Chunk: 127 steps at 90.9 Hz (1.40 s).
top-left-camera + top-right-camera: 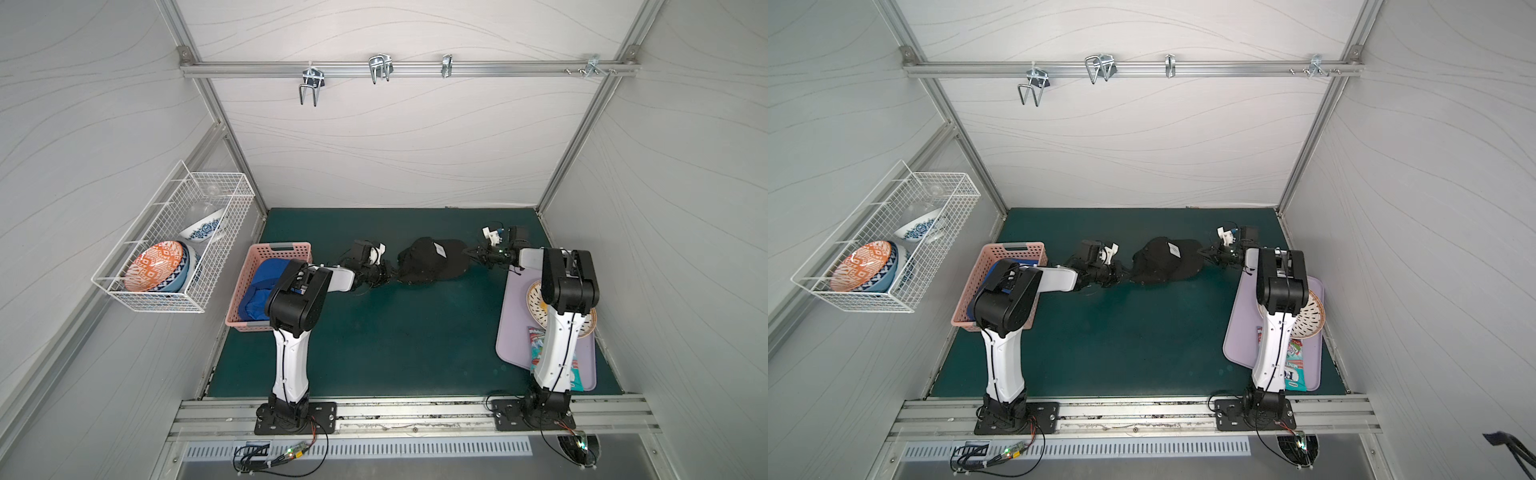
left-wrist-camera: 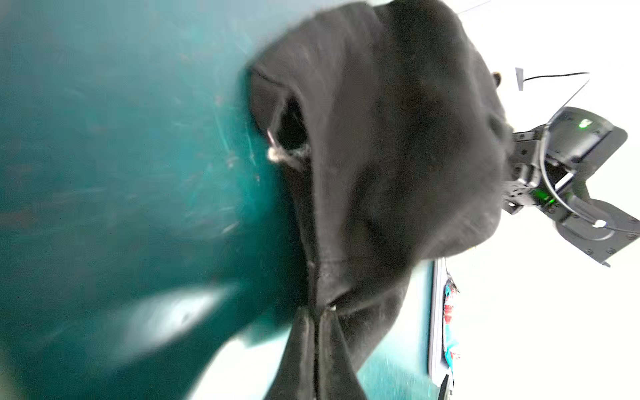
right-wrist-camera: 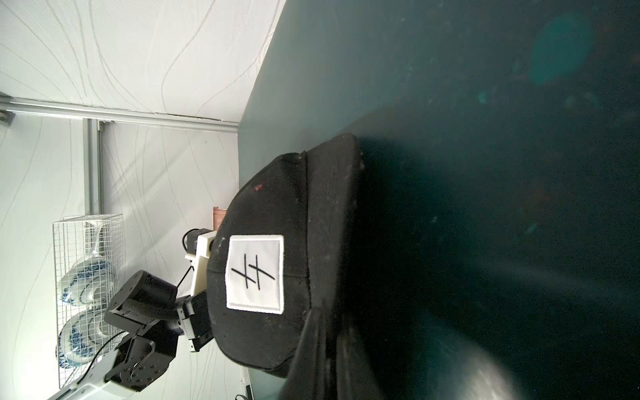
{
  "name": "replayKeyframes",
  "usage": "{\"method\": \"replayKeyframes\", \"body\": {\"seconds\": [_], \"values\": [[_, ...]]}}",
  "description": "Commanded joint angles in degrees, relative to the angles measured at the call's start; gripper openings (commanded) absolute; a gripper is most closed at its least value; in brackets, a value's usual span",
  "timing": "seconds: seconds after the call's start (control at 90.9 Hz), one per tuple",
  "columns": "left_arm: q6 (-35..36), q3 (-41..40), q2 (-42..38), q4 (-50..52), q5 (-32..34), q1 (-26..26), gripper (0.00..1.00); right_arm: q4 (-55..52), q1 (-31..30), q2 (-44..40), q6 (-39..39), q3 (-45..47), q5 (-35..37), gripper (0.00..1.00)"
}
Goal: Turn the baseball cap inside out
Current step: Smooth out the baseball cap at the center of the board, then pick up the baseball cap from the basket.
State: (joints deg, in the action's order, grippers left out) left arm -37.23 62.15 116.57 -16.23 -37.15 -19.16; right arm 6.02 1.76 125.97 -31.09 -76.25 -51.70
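Green mat [image 1: 374,332], white walls [image 1: 395,145]; left gripper [image 1: 394,275] and right gripper [image 1: 471,253] each pinch the black cap [image 1: 428,264].

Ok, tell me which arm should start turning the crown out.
Left, probably: the left claw pinches the soft rear edge of the cap, free to roll fabric; the right claw clamps the stiff brim, fit to anchor.

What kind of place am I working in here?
Likely a robot test cell staged as a home: aluminium frame with white panels, arms bolted to a front rail, and props like the bowl rack and cap.
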Motion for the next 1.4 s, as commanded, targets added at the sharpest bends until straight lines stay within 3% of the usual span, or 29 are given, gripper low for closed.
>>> {"method": "replayKeyframes", "body": {"seconds": [0.0, 0.044, 0.143, 0.242, 0.319, 0.429, 0.55, 0.781, 0.99, 1.199, 1.309, 1.386], "values": [[3.6, -0.9, -1.9, 0.3, 0.9, 0.9, 0.00, 0.3, 1.1, -1.3, -0.6, 1.7, 8.0, 0.02], [3.9, -0.9, -1.9, 0.9, 1.6, 0.9, 0.02, 0.3, 1.3, -1.3, -0.7, 2.1, 8.1, 0.09], [4.5, 0.1, -2.2, 3.9, 4.5, 1.2, 0.45, 0.5, 1.5, -2.0, -0.6, 3.3, 8.1, 0.37], [5.6, 0.1, -4.2, 5.5, 6.9, 1.9, 0.71, 0.4, 2.3, -4.2, -0.5, 4.8, 8.7, 0.61], [6.4, -0.6, -6.8, 6.3, 8.1, 2.7, 0.83, 0.0, 3.4, -6.7, 0.4, 6.1, 9.5, 0.78], [9.4, -1.1, -12.1, 8.8, 9.5, 3.0, 0.87, -2.7, 4.5, -11.5, 3.0, 7.6, 11.1, 0.98], [14.6, -1.0, -19.3, 15.1, 12.7, 3.0, 0.88, -6.9, 5.1, -18.5, 6.9, 9.4, 13.9, 0.99], [26.6, -1.4, -37.2, 33.5, 26.1, 3.9, 0.91, -12.8, 4.6, -37.0, 8.7, 15.5, 17.5, 0.99], [32.1, -2.1, -48.8, 48.9, 37.3, 13.6, 0.93, -20.5, -2.3, -54.1, 11.1, 19.5, 21.4, 0.99], [35.3, -3.3, -49.7, 52.3, 47.9, 25.2, 0.94, -24.5, -16.9, -67.4, 11.7, 23.1, 28.9, 0.99], [33.8, -4.3, -47.3, 49.9, 49.7, 29.1, 0.90, -24.5, -24.6, -71.2, 10.8, 24.5, 33.0, 0.99], [31.9, -3.2, -43.8, 50.4, 47.4, 31.5, 0.85, -23.9, -28.2, -72.1, 10.4, 25.5, 34.0, 0.99]]}}
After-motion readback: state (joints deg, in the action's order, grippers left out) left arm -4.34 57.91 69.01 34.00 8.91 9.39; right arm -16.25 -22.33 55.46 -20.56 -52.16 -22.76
